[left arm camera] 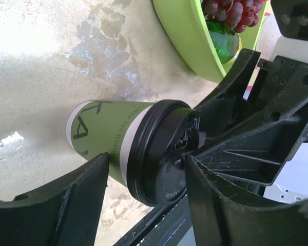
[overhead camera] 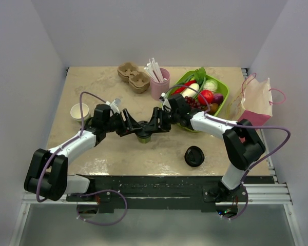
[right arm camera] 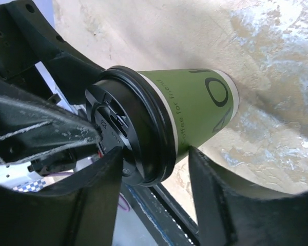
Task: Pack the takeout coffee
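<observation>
The takeout coffee (overhead camera: pixel 143 135), an olive-green paper cup with a black lid, stands upright in the middle of the table. My left gripper (overhead camera: pixel 132 126) and right gripper (overhead camera: pixel 155 124) meet over it from either side. In the left wrist view the cup (left arm camera: pixel 108 133) lies across the open gripper (left arm camera: pixel 146 159), one finger beside the cup wall and one over the lid top. In the right wrist view the open gripper (right arm camera: pixel 156 154) straddles the lid rim of the cup (right arm camera: pixel 195 110) the same way. Whether any finger presses the lid is unclear.
A pink paper bag (overhead camera: pixel 254 102) stands at the right edge. A loose black lid (overhead camera: pixel 194 156) lies front right. A lidless cup (overhead camera: pixel 80 111) is at the left. A green bowl of produce (overhead camera: pixel 218 105), a pink cup of sticks (overhead camera: pixel 159 84) and cardboard carriers (overhead camera: pixel 133 76) are behind.
</observation>
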